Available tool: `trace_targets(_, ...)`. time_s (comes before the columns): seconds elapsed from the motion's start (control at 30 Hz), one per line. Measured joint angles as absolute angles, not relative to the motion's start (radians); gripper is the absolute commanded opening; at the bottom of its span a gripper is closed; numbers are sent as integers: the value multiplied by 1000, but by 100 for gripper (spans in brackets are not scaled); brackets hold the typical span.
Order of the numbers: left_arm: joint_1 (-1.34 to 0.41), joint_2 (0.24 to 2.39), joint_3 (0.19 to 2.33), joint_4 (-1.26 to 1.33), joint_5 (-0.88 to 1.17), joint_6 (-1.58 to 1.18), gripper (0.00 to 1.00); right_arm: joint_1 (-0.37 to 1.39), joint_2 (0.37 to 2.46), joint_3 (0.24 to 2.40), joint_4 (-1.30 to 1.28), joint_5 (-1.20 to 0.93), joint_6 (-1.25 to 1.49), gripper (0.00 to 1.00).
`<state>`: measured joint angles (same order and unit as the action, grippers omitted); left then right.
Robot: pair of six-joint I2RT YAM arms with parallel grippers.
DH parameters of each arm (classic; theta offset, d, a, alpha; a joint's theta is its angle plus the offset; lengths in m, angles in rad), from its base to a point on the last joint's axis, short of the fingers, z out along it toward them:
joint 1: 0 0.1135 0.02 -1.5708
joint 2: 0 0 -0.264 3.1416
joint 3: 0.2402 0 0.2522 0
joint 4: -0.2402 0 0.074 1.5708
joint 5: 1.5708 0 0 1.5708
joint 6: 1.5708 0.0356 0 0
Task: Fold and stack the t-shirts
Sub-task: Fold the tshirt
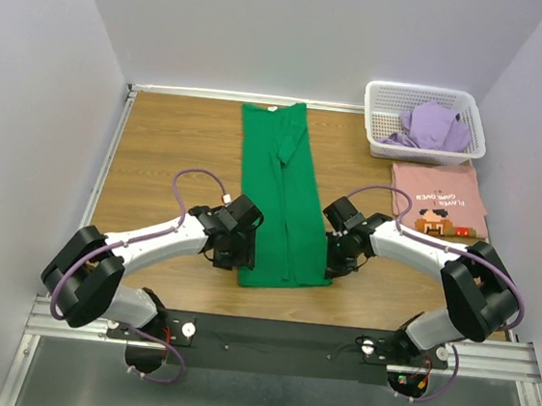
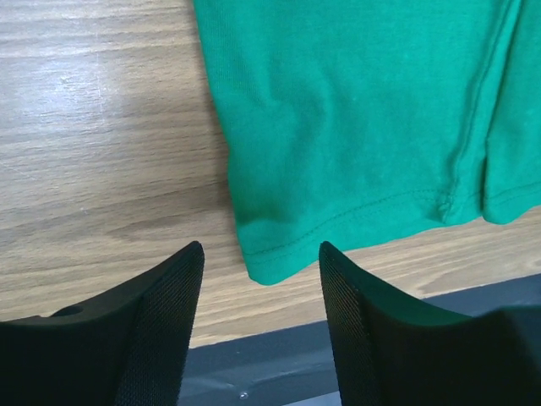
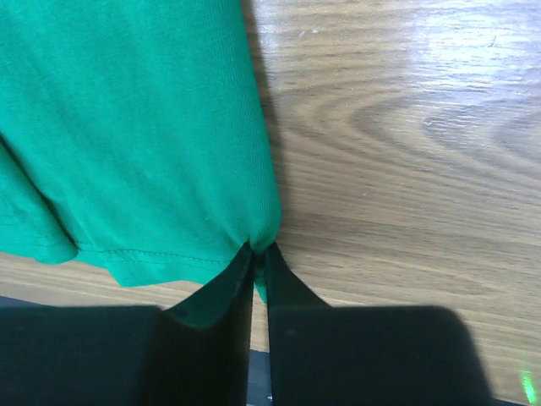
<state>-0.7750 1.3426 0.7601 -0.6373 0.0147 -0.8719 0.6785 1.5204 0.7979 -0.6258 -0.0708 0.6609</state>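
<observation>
Near edge: a black rail (image 1: 276, 337) runs along the near edge of the wooden table (image 1: 170, 144), with both arm bases on it.
Left gripper (image 2: 260, 254): low over the table near its near edge, at the near-left corner of the green t-shirt (image 2: 355, 118). Its jaws stand apart. In the left wrist view the hem corner lies in the gap between the two fingertips, and no contact with either one shows.
Right gripper (image 3: 260, 254): at the shirt's near-right corner, clamped on the green t-shirt. The two fingers are pressed together with a pinch of hem between them, and the cloth puckers at that spot.
Green t-shirt, lie: folded lengthwise into a long narrow strip on the middle of the table. It runs from just short of the near edge up to the far edge, with the hem at the near end and the collar at the far end. A lengthwise fold line shows down the strip, and it lies flat apart from the pinched corner.
Pink t-shirt (image 1: 437, 196): folded flat by the right edge of the table, print and text facing up, well apart from the green strip and just in front of the basket.
Basket (image 1: 372, 117): white lattice, in the far-right corner.
Lavender t-shirt (image 1: 432, 125): crumpled inside the basket, unfolded.
</observation>
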Motion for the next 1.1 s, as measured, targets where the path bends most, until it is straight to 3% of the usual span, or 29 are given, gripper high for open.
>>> trace_targets(0.17, -789, 1370, 760, -641, 16, -868, 58, 678, 1520, 798, -625, -73, 659, 1)
trace_targets(0.57, -847, 1477, 790, -701, 15, -881, 54, 678, 1518, 797, -624, -76, 652, 1)
trace_targets(0.67, -851, 1497, 806, -714, 15, -884, 46, 678, 1518, 797, -624, -78, 648, 1)
trace_targets(0.9, -865, 1520, 824, -717, 23, -899, 1, 678, 1514, 797, -624, -104, 643, 1)
trace_targets(1.1, -867, 1499, 812, -722, 23, -901, 0, 678, 1491, 797, -629, -133, 642, 1)
